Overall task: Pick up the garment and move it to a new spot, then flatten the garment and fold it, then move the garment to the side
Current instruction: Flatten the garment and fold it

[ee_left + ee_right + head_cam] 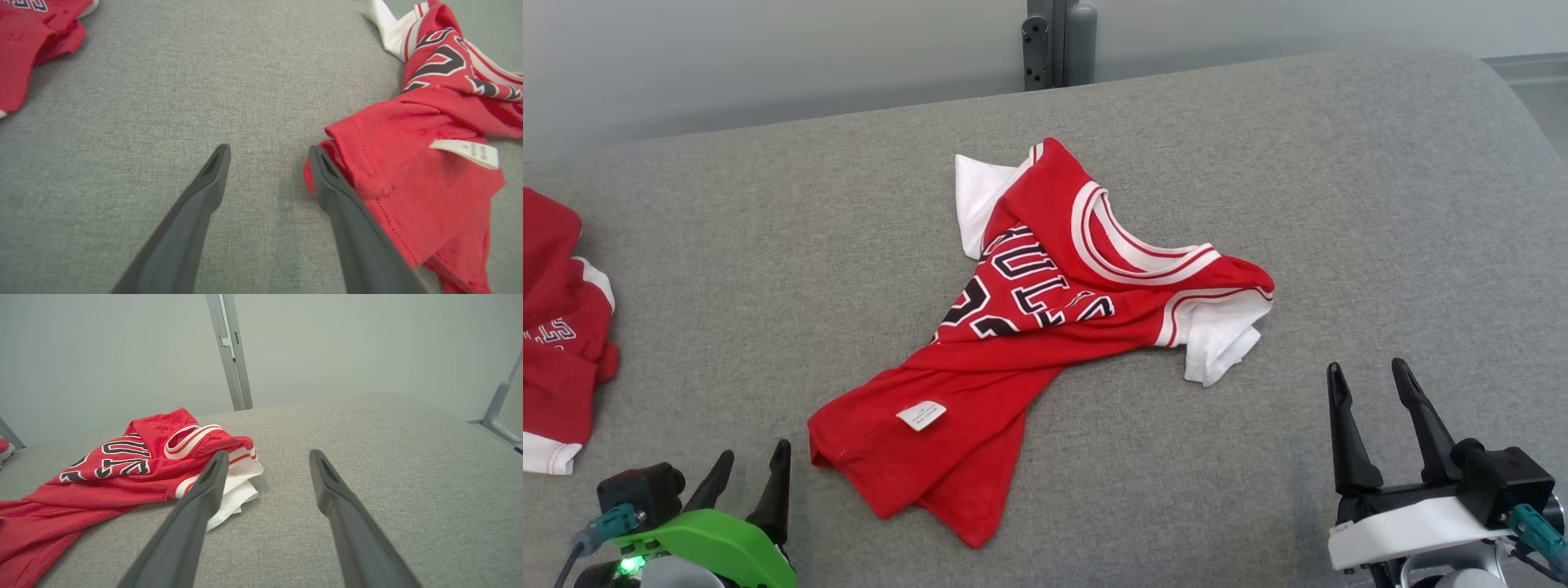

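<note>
On a grey cushion (1339, 204), a red garment (1013, 359) is lying crumpled and twisted near the middle, with a white tag (921, 415) facing up. The left gripper (756, 451) is being held just beside the garment's lower hem (849, 441), with its fingers spread wide and nothing gripped. The right gripper (1366, 367) is being held near the white sleeve (1217, 343), likewise spread and empty. Both seem to be stationed at opposite ends so that the cloth can be pulled flat. A second garment (560, 327) is lying well apart at the left edge.
</note>
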{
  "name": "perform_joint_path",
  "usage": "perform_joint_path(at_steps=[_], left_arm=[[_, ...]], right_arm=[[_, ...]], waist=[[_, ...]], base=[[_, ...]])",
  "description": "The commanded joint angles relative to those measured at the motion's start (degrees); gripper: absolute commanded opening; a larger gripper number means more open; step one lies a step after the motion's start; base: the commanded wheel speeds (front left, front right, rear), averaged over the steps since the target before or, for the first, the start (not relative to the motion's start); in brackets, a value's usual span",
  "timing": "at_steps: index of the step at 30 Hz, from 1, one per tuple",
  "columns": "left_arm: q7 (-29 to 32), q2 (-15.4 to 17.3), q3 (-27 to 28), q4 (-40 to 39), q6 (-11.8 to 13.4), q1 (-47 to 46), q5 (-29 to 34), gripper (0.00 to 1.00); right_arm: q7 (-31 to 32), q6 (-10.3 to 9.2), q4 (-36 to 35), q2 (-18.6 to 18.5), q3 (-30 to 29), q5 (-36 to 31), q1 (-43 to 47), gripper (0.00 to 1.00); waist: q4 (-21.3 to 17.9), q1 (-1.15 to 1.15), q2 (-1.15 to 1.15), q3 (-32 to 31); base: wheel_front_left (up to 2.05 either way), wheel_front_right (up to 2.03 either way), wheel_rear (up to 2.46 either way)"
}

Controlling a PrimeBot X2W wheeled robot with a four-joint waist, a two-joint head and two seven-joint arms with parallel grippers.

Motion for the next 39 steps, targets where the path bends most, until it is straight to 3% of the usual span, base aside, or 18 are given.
perform_joint_path(at_steps=[1, 8, 20, 21, 22, 24, 30, 34, 36, 39], left_arm=[[-0.86, -0.28, 1.01, 0.08, 0.34, 0.88, -0.87, 1.00], [-0.97, -5.02, 3.14, -3.64, -2.22, 1.64, -5.82, 1.00], [1.78, -5.87, 0.38, -7.77, -0.34, 2.64, -5.47, 1.00], [1.95, -5.71, 0.22, -8.21, -0.15, 2.37, -5.16, 0.63], [2.05, -5.58, 0.16, -8.29, 0.09, 2.27, -4.97, 0.46], [2.24, -5.43, 0.02, -8.68, 0.50, 2.20, -4.82, 0.41], [2.91, -4.13, -0.34, -10.90, 2.02, 3.43, -4.10, 0.44], [3.35, -3.70, -0.53, -12.27, 2.32, 3.52, -4.02, 0.34], [3.53, -3.66, -0.60, -12.71, 2.47, 3.51, -4.03, 0.02], [3.57, -3.33, -0.39, -13.54, 2.42, 3.46, -4.06, 0.00]], right_arm=[[-0.20, 0.00, -0.19, -0.11, -0.27, -0.28, 0.39, 1.00], [-0.20, 0.00, -0.58, -0.11, -0.23, -0.94, -0.02, 1.00], [-0.20, 0.00, -0.54, -0.11, 0.00, -0.73, -0.28, 1.00], [-0.20, 0.00, -0.44, -0.11, 0.00, -0.59, -0.27, 1.00], [-0.20, 0.00, -0.35, -0.11, 0.12, -0.59, -0.33, 1.00], [-0.20, 0.00, -0.25, -0.11, 0.29, -0.53, -0.59, 1.00], [-0.20, 0.00, -0.33, -0.11, 0.28, -0.51, -0.26, 1.00], [-0.20, 0.00, -0.22, -0.11, 0.21, -0.53, -0.30, 1.00], [-0.20, 0.00, -0.15, -0.12, 0.31, -0.51, -0.55, 1.00], [-0.20, 0.00, -0.09, -0.11, 0.43, -0.55, -0.92, 1.00]], waist=[[0.46, 0.00, 0.00, -0.09], [1.21, 0.00, 0.00, 0.56], [0.01, 0.00, 0.00, 1.21], [-0.02, 0.00, 0.00, 1.21], [-0.07, 0.00, 0.00, 1.20], [-0.16, 0.00, 0.00, 1.13], [-0.11, 0.00, 0.00, 0.85], [0.03, 0.00, 0.00, 0.92], [0.00, 0.00, 0.00, 0.92], [-0.13, 0.00, 0.00, 0.85]], base=[[0.00, 0.00, 0.00], [0.00, 0.00, 0.00], [0.00, 0.00, 0.00], [0.00, 0.00, 0.00], [0.00, 0.00, 0.00], [0.00, 0.00, 0.00], [0.00, 0.00, 0.00], [0.00, 0.00, 0.00], [0.00, 0.00, 0.00], [0.00, 0.00, 0.00]])
